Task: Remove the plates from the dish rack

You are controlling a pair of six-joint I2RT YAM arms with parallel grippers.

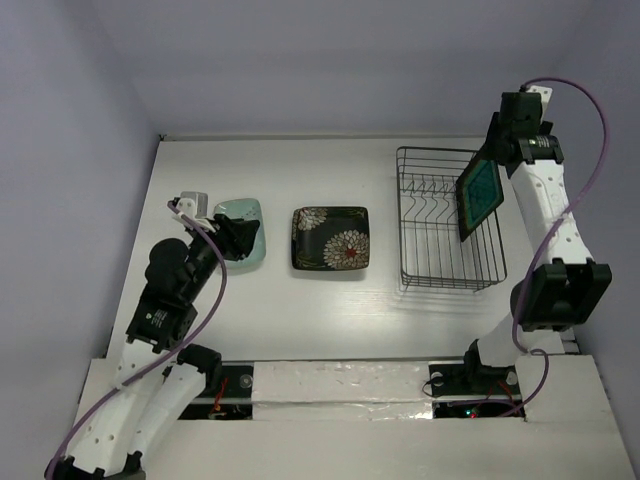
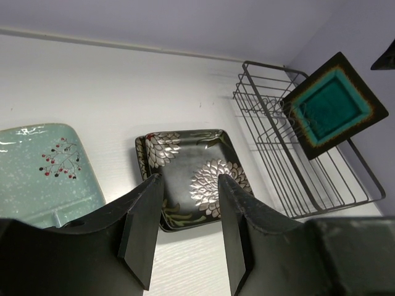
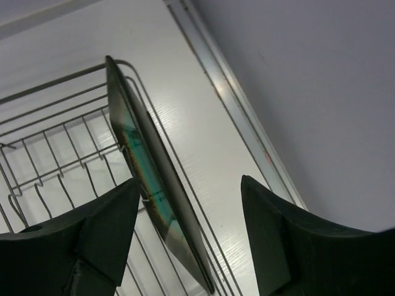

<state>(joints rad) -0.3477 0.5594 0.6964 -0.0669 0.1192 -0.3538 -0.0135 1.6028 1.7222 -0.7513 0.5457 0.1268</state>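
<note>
On the white worktop [image 1: 300,165], the dish rack [image 1: 440,255] has the teal-centred plate [image 1: 480,195] tilted at its right side, between the right claw's [image 3: 190,185] parted fingers. Two flowered plates [image 1: 330,238] lie stacked mid-worktop. The left claw [image 1: 238,240], apart and gripping nothing, hovers over the mint plate [image 1: 252,212].

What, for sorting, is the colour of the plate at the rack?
The plate is teal-centred, dark-rimmed; left wrist view shows best.

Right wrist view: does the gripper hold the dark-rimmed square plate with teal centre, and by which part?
Nothing held: the right gripper stands open, one finger each side of the dark-rimmed teal plate.
</note>
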